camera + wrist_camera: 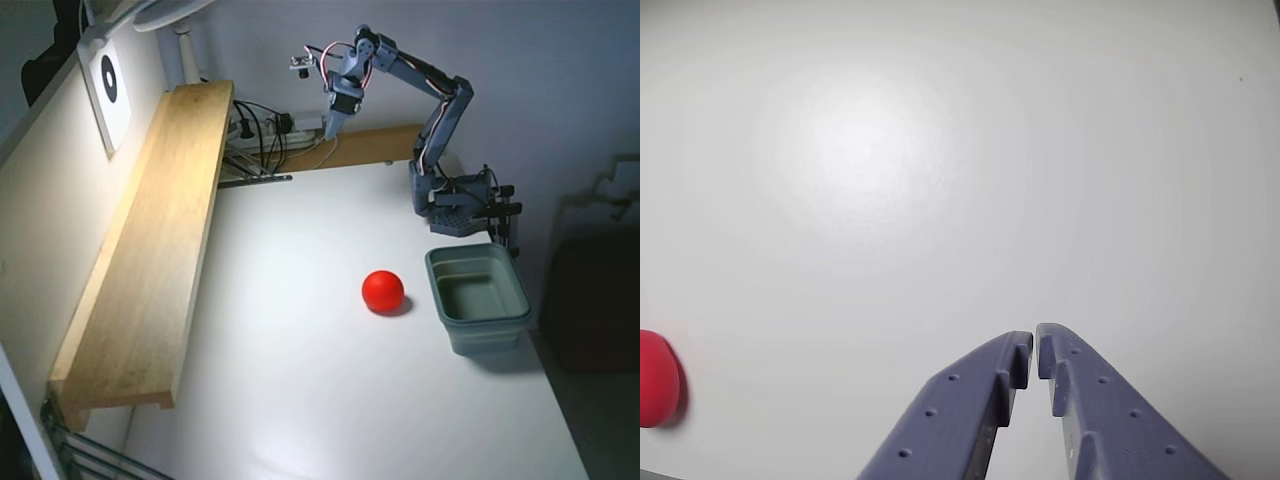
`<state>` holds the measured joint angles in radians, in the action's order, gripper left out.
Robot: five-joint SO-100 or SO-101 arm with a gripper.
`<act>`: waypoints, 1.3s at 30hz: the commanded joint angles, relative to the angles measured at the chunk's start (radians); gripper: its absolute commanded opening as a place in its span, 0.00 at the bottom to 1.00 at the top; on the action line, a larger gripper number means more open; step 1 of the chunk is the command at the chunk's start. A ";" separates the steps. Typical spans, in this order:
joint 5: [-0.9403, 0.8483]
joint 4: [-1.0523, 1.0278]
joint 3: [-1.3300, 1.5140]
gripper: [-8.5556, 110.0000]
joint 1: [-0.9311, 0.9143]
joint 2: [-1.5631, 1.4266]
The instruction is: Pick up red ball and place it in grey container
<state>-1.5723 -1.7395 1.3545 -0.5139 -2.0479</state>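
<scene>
gripper: blue-grey plastic 2-finger gripper [1035, 345], jaws nearly closed, holding nothing, raised over white table [300, 400]
ball: small matte red ball [383, 291], resting just beside container
container: grey-green rectangular plastic tub [478, 297], empty

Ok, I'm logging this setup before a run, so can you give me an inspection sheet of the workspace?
Surface: white table, bare and glossy, with lamp glare.
Job's things: red ball on the table, left of the empty grey container in the fixed view; apart.
Clutter: nothing seen.
Gripper: gripper shut, empty, raised far behind the ball.
Cables: cables bunched at the table's back edge.
Surroundings: wooden shelf along the left wall; lamp above.
</scene>
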 commanded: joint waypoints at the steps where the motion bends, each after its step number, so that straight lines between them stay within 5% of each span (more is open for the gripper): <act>1: 0.002 -0.006 -0.032 0.05 -0.010 -0.033; 6: 0.002 -0.006 -0.032 0.05 -0.010 -0.033; 7: 0.002 -0.006 -0.032 0.39 -0.010 -0.033; 22: 0.002 -0.006 -0.032 0.39 -0.004 -0.033; 39: 0.002 -0.006 -0.032 0.39 0.493 -0.033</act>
<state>-1.5723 -1.7395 1.3545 -0.0920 -2.0479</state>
